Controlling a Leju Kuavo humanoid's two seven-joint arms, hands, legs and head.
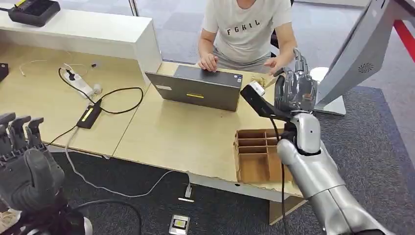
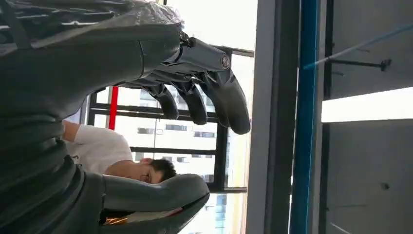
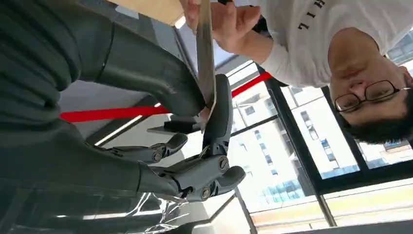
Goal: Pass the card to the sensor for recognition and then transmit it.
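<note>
Our right hand (image 3: 195,112) pinches the card (image 3: 206,58) at the bench's (image 1: 186,137) far right edge. A person's hand (image 3: 229,24) touches the card. Our left hand (image 2: 146,97) hangs released.

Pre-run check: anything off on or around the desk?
A small device lies on the carpet below the desk, at the end of a cable hanging off the edge. Otherwise tidy; the card is pinched in the right robot hand.

thin card (image 3: 206,53), edge-on, pinched upright
</note>
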